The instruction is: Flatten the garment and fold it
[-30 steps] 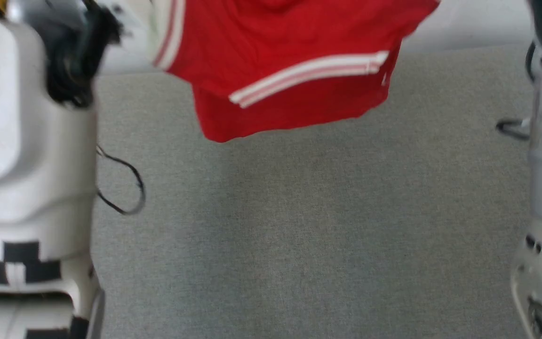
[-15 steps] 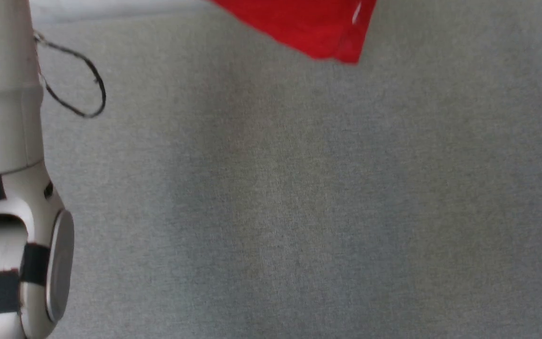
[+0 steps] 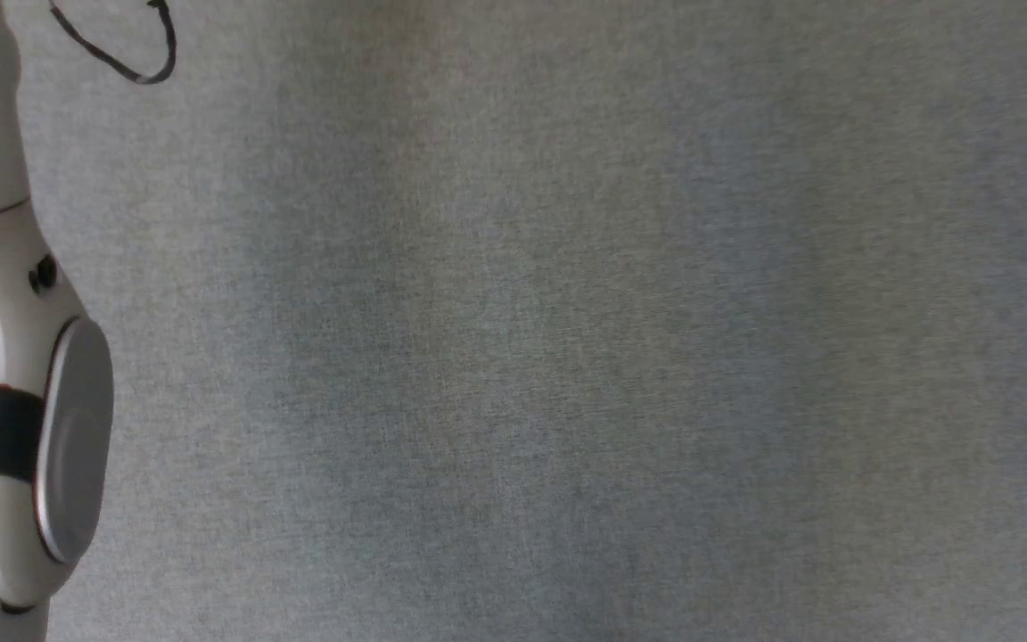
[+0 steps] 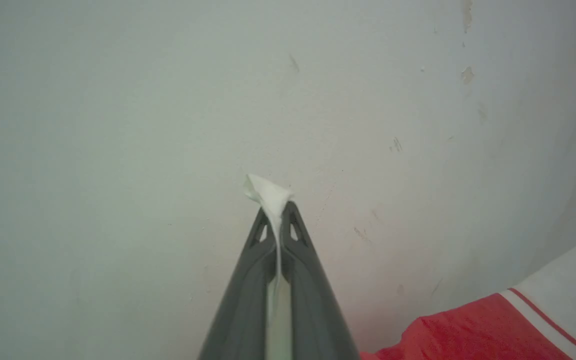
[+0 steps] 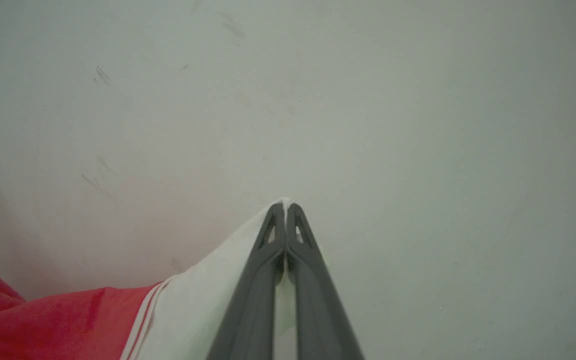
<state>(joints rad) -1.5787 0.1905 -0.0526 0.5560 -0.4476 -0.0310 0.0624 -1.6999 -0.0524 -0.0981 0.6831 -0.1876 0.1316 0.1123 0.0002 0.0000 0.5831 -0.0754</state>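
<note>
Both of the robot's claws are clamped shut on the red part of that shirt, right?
Not quite. Both are shut on the garment, but on its white cloth, not the red. The left wrist view shows the left gripper pinching a white tip. The right wrist view shows the right gripper nipping a white edge. The red cloth lies off to the side of each.
</note>
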